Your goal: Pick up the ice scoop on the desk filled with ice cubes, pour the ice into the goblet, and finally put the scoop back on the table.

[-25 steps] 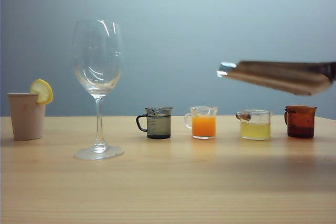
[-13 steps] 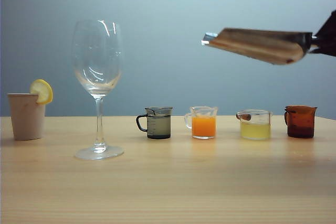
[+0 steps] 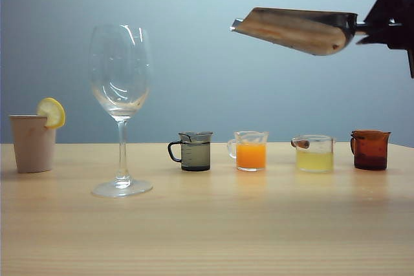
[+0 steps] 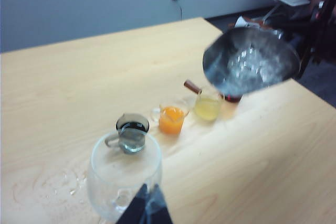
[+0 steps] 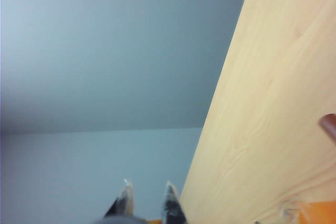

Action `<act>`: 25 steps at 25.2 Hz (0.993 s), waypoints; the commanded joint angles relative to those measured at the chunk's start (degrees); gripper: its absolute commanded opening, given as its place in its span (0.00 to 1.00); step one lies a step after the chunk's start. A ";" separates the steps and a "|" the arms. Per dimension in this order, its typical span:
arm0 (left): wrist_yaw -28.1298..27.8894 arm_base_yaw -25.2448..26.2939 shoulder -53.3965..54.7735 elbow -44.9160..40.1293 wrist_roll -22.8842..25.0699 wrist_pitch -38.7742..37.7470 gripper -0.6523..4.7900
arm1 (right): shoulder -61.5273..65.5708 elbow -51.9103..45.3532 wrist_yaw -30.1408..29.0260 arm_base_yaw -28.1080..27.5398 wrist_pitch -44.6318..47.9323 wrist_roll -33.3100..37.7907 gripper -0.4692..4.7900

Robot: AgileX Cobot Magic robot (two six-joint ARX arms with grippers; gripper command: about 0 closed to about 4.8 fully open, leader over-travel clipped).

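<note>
Our right gripper [image 3: 381,25], high over the table's [image 3: 207,224] right end, is clamped on the ice scoop's [image 3: 294,29] handle. The scoop's long axis lies near level, its mouth pointing toward the goblet [image 3: 120,108], which stands well apart near the left end. Ice cubes [image 4: 251,66] fill the scoop. Our left gripper [image 4: 146,209] hangs over the goblet; it is shut and empty.

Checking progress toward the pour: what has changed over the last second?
The right gripper, shut on the ice scoop, has carried it up and left toward the goblet. The goblet, the jugs and the left gripper above the goblet stayed put.
</note>
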 commanded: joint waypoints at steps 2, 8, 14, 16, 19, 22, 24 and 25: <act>-0.02 0.11 -0.07 0.17 1.20 -0.55 0.11 | -0.55 3.26 0.57 1.64 -1.77 0.59 0.08; -0.04 0.11 -0.07 0.17 1.75 -0.72 0.11 | -0.55 7.56 4.50 5.73 -5.49 -0.74 0.08; -0.04 0.11 -0.09 0.17 1.75 -0.72 0.11 | -0.55 9.70 6.01 8.11 -7.37 -1.07 0.08; -0.02 0.11 -0.07 0.17 1.73 -0.74 0.11 | -0.52 10.25 6.49 9.14 -8.15 -1.05 0.08; -0.02 0.11 -0.07 0.17 1.75 -0.76 0.11 | -0.55 11.02 7.58 10.93 -10.43 -1.03 0.08; -0.02 0.11 -0.07 0.17 1.75 -0.76 0.11 | -0.55 11.30 8.94 12.20 -10.60 -0.90 0.08; 0.00 0.11 -0.07 0.17 1.75 -0.76 0.11 | -0.55 11.82 9.62 13.18 -11.17 -0.90 0.08; 0.00 0.11 -0.07 0.17 1.75 -0.76 0.11 | -0.52 12.17 10.01 13.44 -11.56 -0.90 0.08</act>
